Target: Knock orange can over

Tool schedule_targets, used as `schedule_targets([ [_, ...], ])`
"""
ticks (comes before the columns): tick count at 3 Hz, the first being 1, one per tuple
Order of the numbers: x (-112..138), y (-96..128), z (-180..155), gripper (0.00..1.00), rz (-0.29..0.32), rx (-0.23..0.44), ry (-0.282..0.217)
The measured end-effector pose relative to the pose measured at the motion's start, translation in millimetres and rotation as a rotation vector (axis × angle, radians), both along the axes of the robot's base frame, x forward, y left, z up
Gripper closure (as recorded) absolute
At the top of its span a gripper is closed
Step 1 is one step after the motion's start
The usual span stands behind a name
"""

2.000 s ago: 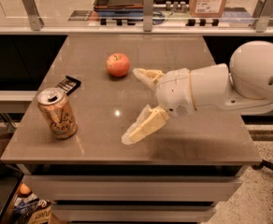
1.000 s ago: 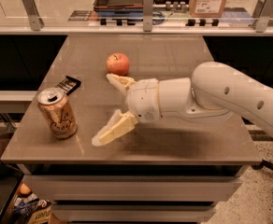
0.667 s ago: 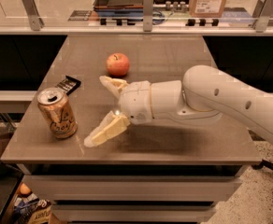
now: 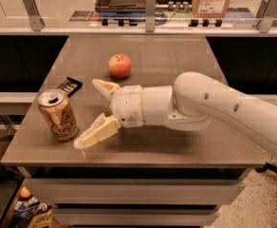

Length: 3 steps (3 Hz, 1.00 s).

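**Two fingers spread wide, can standing just off their tips**

I see the orange can [image 4: 58,114] upright near the front-left corner of the table [image 4: 176,56], silver top and pull tab facing up. The gripper [image 4: 89,113] sits low over the tabletop just to the can's right, at the end of the white arm [image 4: 214,103] reaching in from the right side. Its fingers are parted wide and hold nothing. The far finger [image 4: 103,86] points toward the back left, above and behind the can. The near finger [image 4: 96,133] slopes down toward the front edge, with its tip just beside the can's base. I cannot tell whether that tip touches the can. The can lies left of the gap, outside the fingers, not between them. A red-orange apple [image 4: 120,65] rests farther back, and a small dark packet [image 4: 69,86] lies just behind the can.
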<state>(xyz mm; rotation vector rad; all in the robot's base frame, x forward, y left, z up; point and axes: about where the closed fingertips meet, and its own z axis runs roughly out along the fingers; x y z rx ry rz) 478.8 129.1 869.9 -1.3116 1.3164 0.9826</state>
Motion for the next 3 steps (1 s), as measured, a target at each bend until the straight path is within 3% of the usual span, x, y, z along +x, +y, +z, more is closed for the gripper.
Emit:
schedule_targets([
  [3, 7.8, 32.6, 8.3, 0.00, 0.016, 0.051, -0.001],
])
